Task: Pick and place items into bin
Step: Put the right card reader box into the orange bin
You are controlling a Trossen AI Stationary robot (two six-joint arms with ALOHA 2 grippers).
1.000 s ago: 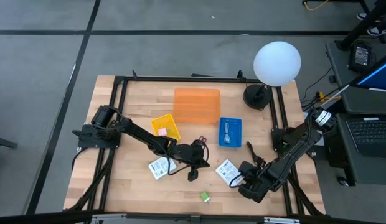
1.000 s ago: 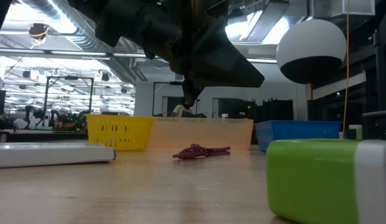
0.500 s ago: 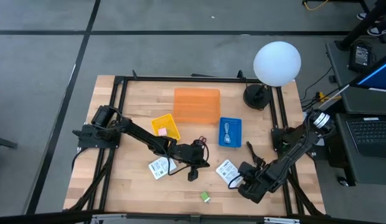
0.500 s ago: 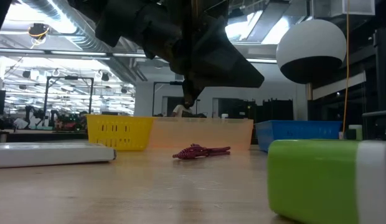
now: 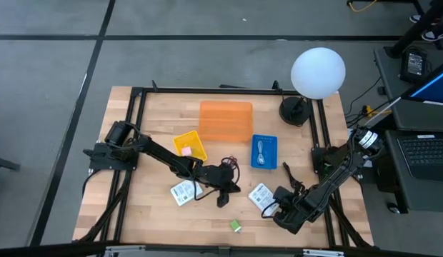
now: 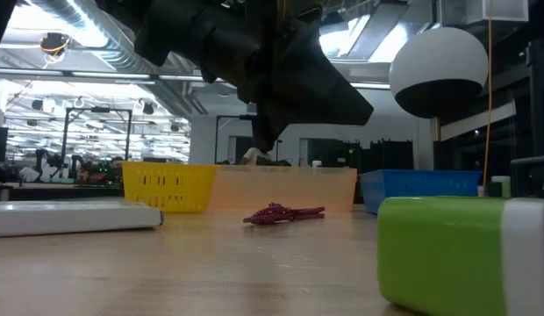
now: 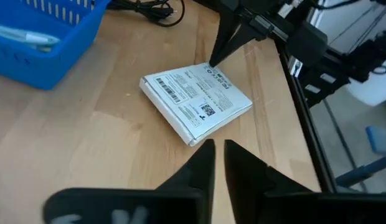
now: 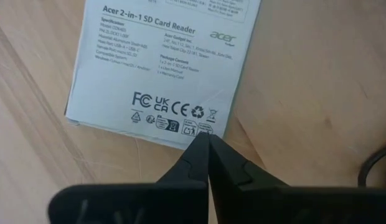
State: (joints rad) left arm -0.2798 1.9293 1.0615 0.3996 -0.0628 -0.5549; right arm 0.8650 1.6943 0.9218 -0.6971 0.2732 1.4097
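**Right gripper** [image 8: 207, 138]: fingers pressed together into one point, holding nothing. The point rests at the near edge of a white labelled packet [image 8: 168, 62], which lies flat on the table [image 8: 305, 93] and stretches away from the tips. Shut fingers set low against an edge suggest a nudge or a pry to lift the flat packet, not a pinch from above.

**Left gripper** [image 7: 218, 144]: fingers parted by only a narrow slit, with nothing visible between them. It hangs clear above the wood. Just ahead of its tips lies the same packet, with the right arm's point touching the far corner. Beyond that and to one side stands the blue bin [image 7: 37, 43], with a pale item in it.

**Overhead, outward from the left fingers:**
- The dark red looped cord [image 5: 229, 165] is just beside them.
- The white labelled packet lies near them.
- A second white packet [image 5: 182, 192] lies beside the arm.
- The green block [image 5: 236, 225] lies farther out, near the table's front edge.
- The yellow bin [image 5: 190, 145] and the orange bin [image 5: 226, 121] stand farthest.

Most items are loose on the table, so the sorting looks to be at an early stage.
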